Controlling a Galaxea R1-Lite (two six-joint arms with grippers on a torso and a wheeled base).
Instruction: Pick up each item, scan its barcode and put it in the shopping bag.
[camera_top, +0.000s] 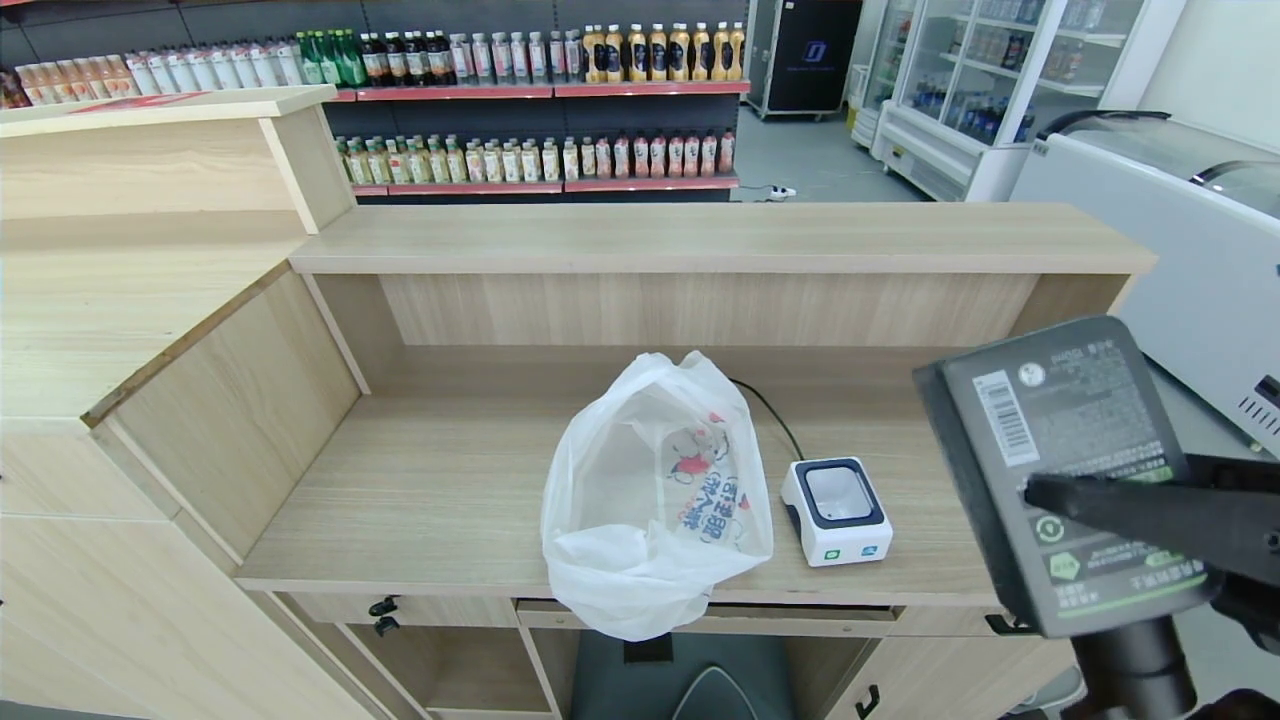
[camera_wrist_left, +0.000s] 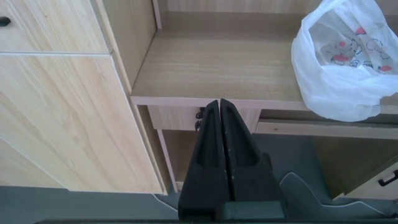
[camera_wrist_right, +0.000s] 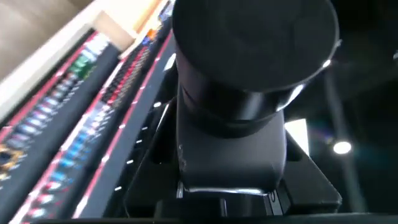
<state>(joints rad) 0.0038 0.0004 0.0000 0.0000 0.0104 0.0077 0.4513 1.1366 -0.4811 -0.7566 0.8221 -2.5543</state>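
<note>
**A:** State of the right pincer?

**B:** The right gripper (camera_top: 1060, 500) is clamped on a dark bottle (camera_top: 1075, 470). One black finger (camera_top: 1130, 512) is laid across the label face; the other is hidden behind the bottle.

**A:** Where is the bottle held?

**B:** It is raised off the wooden counter (camera_top: 430, 500), to the right of the barcode scanner (camera_top: 836, 510) and apart from it. The label print is seen upside down and the black cap (camera_top: 1135, 665) is at the lower end, so the bottle is inverted. A white barcode patch (camera_top: 1005, 418) is carried on the face turned towards the head camera. In the right wrist view the cap (camera_wrist_right: 255, 43) and the bottle (camera_wrist_right: 230, 149) are seen close up.

**A:** And the left pincer?

**B:** The left gripper (camera_wrist_left: 219, 112) is pressed closed with the fingers touching along their length, and nothing is held. It is kept below the counter's front edge, well left of the scanner.

**A:** And the bag?

**B:** The white plastic shopping bag (camera_top: 655, 500) is stood just left of the scanner with its mouth open upward. Its lower part is hung over the counter's front edge, and red and blue print is seen on it. It is also seen in the left wrist view (camera_wrist_left: 345, 68).

**A:** Scanner details?

**B:** It is a white box with a dark window tilted upward. A black cable (camera_top: 770, 415) is run from behind it towards the counter's back wall.
</note>
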